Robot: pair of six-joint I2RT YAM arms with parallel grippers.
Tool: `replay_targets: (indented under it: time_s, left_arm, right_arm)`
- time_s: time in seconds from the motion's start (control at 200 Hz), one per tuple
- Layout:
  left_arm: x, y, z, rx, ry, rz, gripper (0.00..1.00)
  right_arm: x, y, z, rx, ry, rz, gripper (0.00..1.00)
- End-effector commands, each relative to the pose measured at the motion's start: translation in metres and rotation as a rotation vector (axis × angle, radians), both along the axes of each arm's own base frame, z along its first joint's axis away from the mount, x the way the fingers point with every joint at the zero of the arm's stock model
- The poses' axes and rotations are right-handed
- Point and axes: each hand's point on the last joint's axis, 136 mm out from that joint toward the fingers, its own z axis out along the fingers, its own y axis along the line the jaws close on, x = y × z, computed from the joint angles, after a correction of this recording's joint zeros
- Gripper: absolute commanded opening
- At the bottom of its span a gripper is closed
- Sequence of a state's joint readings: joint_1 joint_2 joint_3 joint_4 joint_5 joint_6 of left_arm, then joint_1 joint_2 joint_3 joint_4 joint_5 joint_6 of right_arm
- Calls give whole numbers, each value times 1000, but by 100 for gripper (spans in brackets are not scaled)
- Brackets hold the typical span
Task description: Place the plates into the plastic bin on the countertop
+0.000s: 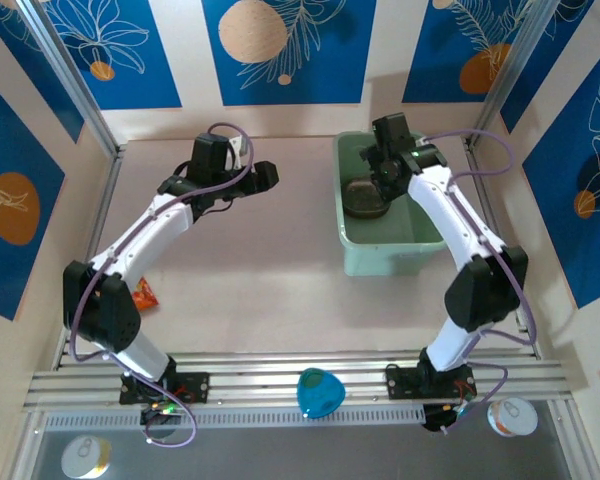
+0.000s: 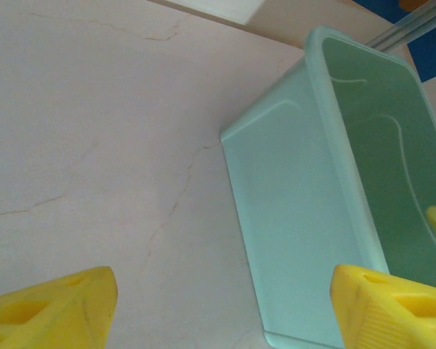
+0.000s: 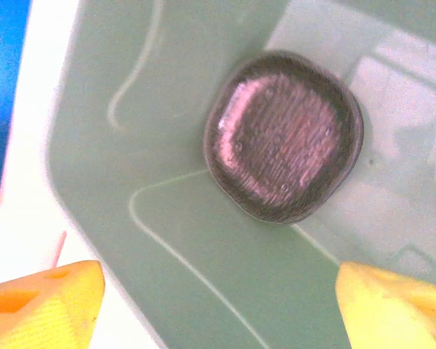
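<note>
From above, the right hand (image 1: 378,172) hangs over a dark tinted plate (image 1: 365,197) in the mint-green plastic bin (image 1: 390,258); a careless lift could hook the rim and drag the bin along the desk (image 1: 260,285). The left wrist view shows the left hand (image 2: 221,302) wide and empty near the bin's wall, which a swing might knock. The right wrist view shows the right hand wide and empty, the plate flat on the bin floor.

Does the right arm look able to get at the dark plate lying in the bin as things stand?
Probably yes. The right pincer hangs open right above the dark plate, which lies flat on the floor of the bin, with nothing between them. The bin wall beside the plate might crowd a finger.
</note>
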State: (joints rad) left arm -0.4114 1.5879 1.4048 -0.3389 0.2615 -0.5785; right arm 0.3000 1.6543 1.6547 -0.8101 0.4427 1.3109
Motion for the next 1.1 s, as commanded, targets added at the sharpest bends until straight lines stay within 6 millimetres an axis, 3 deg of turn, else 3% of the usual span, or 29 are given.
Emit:
replay_targets:
  time_s: [0.0,0.095,0.255,0.42,0.725,0.965,1.095]
  left_arm:
    - [-18,-6,0,-4,24,-18,77]
    - [-26,-13,2,0,21,-37,78]
    - [-35,-17,11,10,-4,-49,78]
    - [-40,-14,16,15,-22,-32,78]
    - [-45,-12,16,34,-28,-16,78]
    - [-44,-16,11,38,-16,-22,78]
    - [-44,-14,10,49,-18,-15,78]
  right_arm:
    - [-11,-25,15,-175,-32,142,85]
    - [-18,-51,28,-218,-49,258,85]
    - [-35,-110,27,-242,5,335,84]
    - [-31,-128,5,-224,44,467,84]
    - [-17,-132,-39,-230,154,597,79]
    - [-14,-95,-64,-259,196,789,69]
    - [-10,-73,-61,-294,150,845,62]
